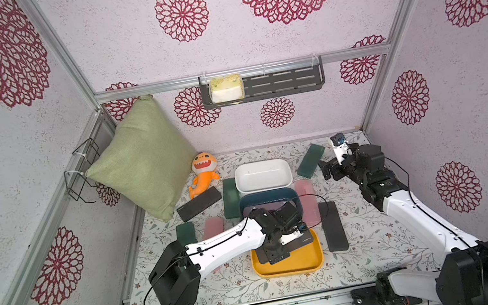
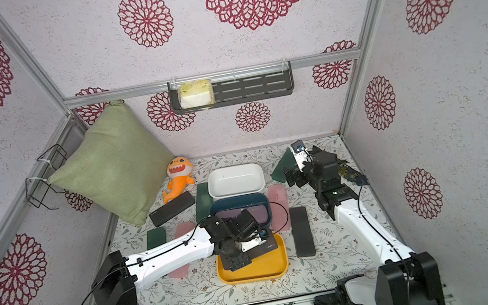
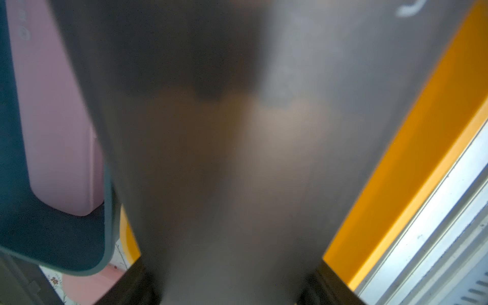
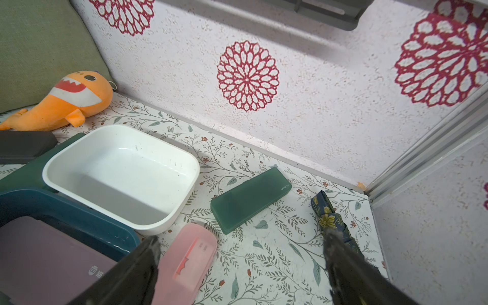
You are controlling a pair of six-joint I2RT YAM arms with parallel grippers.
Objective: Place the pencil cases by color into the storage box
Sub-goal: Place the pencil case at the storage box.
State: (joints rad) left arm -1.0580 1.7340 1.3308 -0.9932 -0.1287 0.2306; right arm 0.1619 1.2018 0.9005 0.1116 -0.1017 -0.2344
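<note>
My left gripper [image 1: 274, 253] [image 3: 231, 284] hangs low over the yellow tray [image 1: 290, 269], shut across a black pencil case [image 1: 300, 239] [image 3: 237, 158] that fills the left wrist view. A pink case [image 3: 58, 118] lies in the dark blue bin [image 1: 264, 195]. The white bin [image 1: 261, 174] holds nothing. Loose on the table are green cases [image 1: 310, 160] [image 1: 230, 198] [image 1: 185, 233], pink ones [image 1: 305, 190] [image 1: 212, 228] and black ones [image 1: 199, 203] [image 1: 333, 225]. My right gripper [image 1: 327, 169] [image 4: 241, 237] is open above the table, between a pink case [image 4: 187, 261] and a floral cloth strip.
A green cushion [image 1: 146, 163] and an orange shark plush [image 1: 202, 174] fill the back left corner. A dark blue floral cloth strip [image 4: 332, 224] lies by the right wall. A grey shelf [image 1: 261, 84] hangs on the back wall, and a wire rack [image 1: 83, 171] on the left.
</note>
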